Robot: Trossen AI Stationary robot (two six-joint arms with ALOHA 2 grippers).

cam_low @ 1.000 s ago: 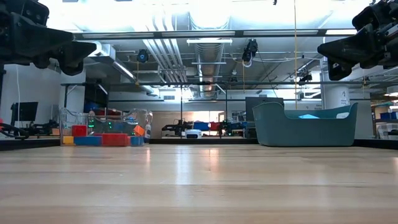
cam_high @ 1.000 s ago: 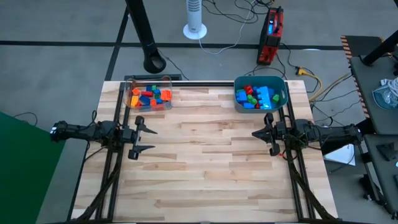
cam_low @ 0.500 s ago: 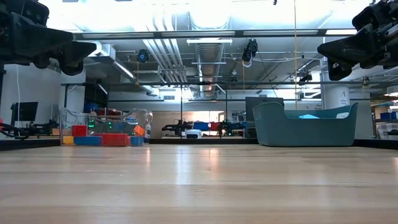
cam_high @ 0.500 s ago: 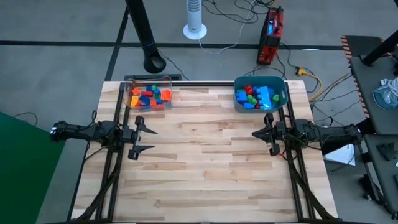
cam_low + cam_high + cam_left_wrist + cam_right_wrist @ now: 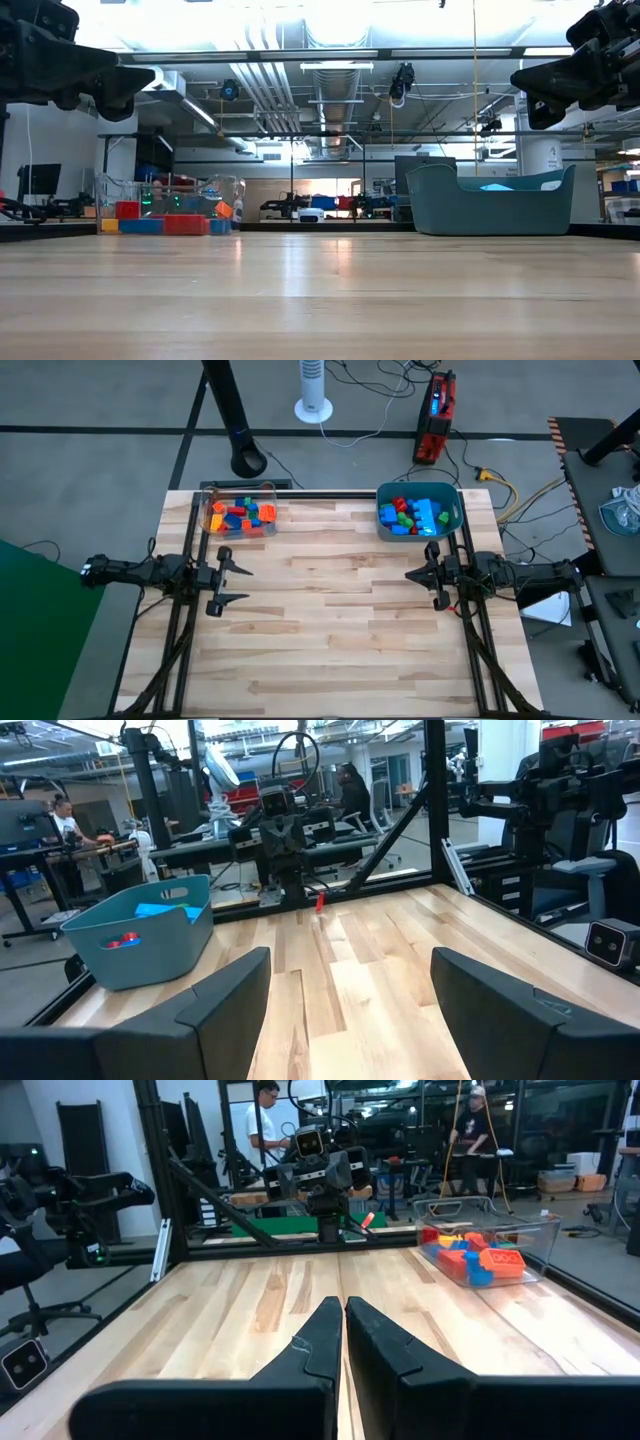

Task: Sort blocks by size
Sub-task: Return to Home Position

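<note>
The left gripper (image 5: pixel 238 582) has its two fingers (image 5: pixel 225 1010) spread wide apart with nothing between them, and it hangs above the left side of the table (image 5: pixel 330 640), touching nothing. The right gripper (image 5: pixel 412 574) has its two fingers (image 5: pixel 320 1345) pressed together on nothing and hangs above the table's right side. The two grippers point at each other across the bare middle of the table. Every block in view lies in one of two containers at the table's far edge. The small blocks (image 5: pixel 240 515), in orange, red, blue, yellow and green, lie in one clear box (image 5: pixel 240 486) at the table's far left corner. The chunky blocks (image 5: pixel 405 515), mostly blue with red and green, lie in one teal tub (image 5: pixel 458 510) at its far right corner. Both heaps are jumbled, with long sides turned every way and no shared direction. The blocks overlap too much for a firm count.
</note>
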